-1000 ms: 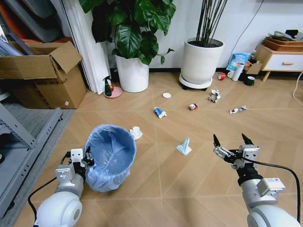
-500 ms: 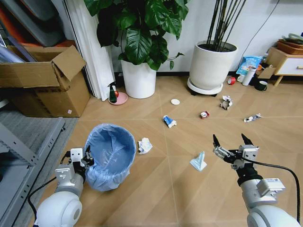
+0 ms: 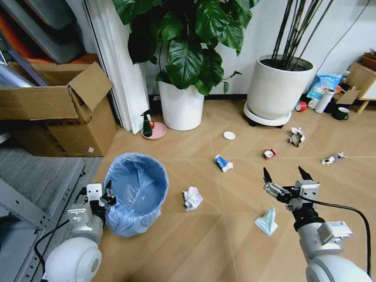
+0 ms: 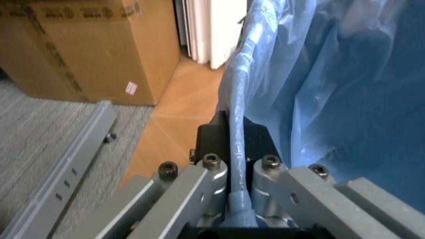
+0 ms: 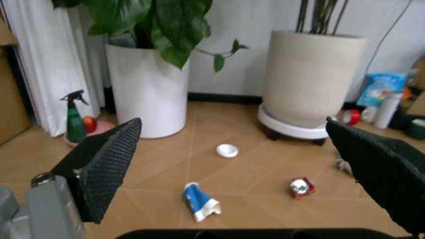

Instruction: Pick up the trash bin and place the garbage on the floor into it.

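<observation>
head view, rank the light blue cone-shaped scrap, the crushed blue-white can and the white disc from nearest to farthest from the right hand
Measured from the open right hand:
1. Light blue cone-shaped scrap, on the floor just below the hand in the picture, slightly toward the robot's left.
2. Crushed blue-white can, farther out on the floor, toward the robot's left.
3. White disc, farthest, near the white plant pot.

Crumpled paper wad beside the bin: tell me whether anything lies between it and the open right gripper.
Nothing visible does. The crumpled paper wad lies on bare floor right of the trash bin, which the left gripper holds by its rim. The right gripper hangs open, with only planks between; the pale blue wrapper lies nearer the robot, off that line.
</observation>
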`<state>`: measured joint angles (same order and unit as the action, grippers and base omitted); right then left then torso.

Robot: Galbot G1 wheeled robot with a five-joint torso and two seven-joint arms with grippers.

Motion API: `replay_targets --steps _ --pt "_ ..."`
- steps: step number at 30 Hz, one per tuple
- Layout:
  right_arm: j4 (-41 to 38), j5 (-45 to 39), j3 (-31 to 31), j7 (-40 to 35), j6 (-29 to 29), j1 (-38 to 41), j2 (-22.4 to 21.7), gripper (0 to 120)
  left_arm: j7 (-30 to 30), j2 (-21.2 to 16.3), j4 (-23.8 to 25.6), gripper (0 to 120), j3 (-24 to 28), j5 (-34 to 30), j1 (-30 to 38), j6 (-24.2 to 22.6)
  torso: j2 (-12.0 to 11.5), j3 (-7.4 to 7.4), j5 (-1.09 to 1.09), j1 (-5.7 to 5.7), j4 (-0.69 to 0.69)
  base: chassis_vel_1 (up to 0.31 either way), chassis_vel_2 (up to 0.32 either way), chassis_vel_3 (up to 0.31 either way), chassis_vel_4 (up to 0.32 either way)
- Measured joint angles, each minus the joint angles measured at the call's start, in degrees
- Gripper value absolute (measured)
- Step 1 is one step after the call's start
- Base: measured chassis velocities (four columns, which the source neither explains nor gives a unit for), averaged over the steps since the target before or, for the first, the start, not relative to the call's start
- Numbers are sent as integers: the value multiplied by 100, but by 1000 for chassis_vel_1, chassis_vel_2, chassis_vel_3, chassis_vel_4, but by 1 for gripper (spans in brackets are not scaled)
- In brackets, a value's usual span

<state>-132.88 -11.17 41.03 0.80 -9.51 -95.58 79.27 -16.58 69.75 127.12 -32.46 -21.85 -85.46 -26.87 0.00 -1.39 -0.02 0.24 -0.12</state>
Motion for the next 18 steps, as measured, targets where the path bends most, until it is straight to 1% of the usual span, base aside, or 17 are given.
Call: replay_targets --steps 2,3,4,7,8,9,13,14,16,17,18 --pt "138 -250 -72 -57 -131 114 -186 100 131 -23 -89 0 6 -10 52 105 0 0 -3 0 -1 -21 17 20 -41" --pt "223 -335 -106 -76 -159 166 -275 100 179 -40 -126 0 10 -12 76 140 0 1 1 -1 -2 0 0 0 0" --pt "223 -335 -106 -76 -159 166 -275 100 179 -40 -126 0 10 -12 76 140 0 1 1 -1 -2 0 0 0 0" --pt "581 -608 -292 -83 -261 430 -579 100 278 -97 -238 0 31 -53 146 208 0 2 -2 -2 -1 4 -80 -16 60" --pt "734 -723 -391 -90 -295 538 -673 100 288 -115 -275 0 42 -73 176 223 1 2 -1 -2 -3 6 -55 -6 66" --pt "734 -723 -391 -90 -295 538 -673 100 288 -115 -275 0 42 -73 176 223 1 2 -1 -2 -3 6 -55 -6 66" --pt "1571 -1120 -1171 -200 -354 1193 -1107 100 289 -104 -307 0 -74 -62 145 247 0 1 -2 -2 -1 2 -14 -2 7" --pt "1571 -1120 -1171 -200 -354 1193 -1107 100 289 -104 -307 0 -74 -62 145 247 0 1 -2 -2 -1 0 0 0 0" --pt "2046 -1229 -1627 -213 -345 1519 -1290 100 277 -100 -307 0 -155 -37 118 248 0 1 -3 -2 0 0 0 0 0" --pt "2286 -1279 -1864 -223 -335 1688 -1358 100 267 -100 -306 0 -191 -34 101 248 0 1 -1 -2 0 0 0 0 0" --pt "2568 -1319 -2164 -240 -316 1928 -1408 100 253 -100 -297 0 -236 -33 83 248 0 1 -4 -2 -1 0 0 0 0"
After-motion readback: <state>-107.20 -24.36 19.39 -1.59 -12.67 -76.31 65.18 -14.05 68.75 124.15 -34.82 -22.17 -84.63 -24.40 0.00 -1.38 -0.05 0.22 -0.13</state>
